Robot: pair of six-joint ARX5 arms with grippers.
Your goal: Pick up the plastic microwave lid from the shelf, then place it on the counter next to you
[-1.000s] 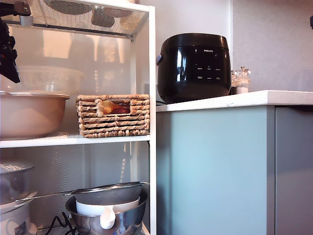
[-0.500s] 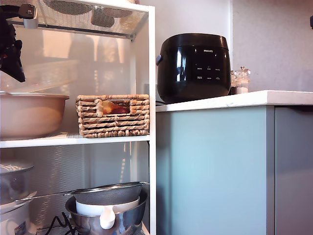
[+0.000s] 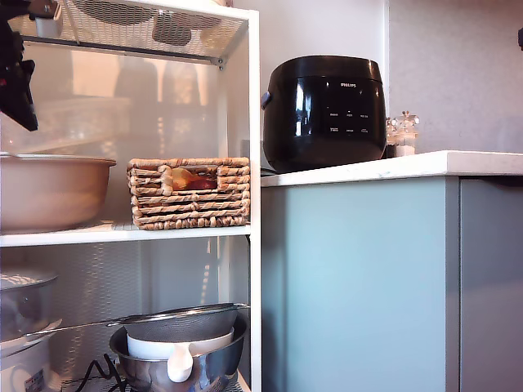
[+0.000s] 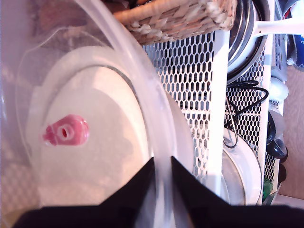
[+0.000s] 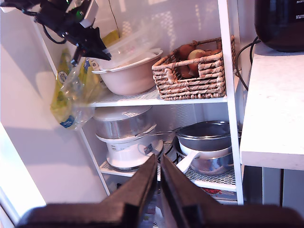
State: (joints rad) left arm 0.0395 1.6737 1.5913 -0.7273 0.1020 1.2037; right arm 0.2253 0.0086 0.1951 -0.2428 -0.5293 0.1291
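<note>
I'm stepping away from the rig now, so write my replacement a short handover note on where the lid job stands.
First gripper: fingers shut on the rim of the lid, which is lifted and tilted above the beige bowl, still inside the shelf.
Second gripper: shut, holding nothing, hanging back in front of the shelf.
Counter: the black cooker stands toward the shelf end, two small shakers behind it; bare worktop shows toward the exterior view's right.
Done: lid grasped and raised off the bowl.
Left: draw it out of the shelf, carry it over, set it on the counter, release.
</note>
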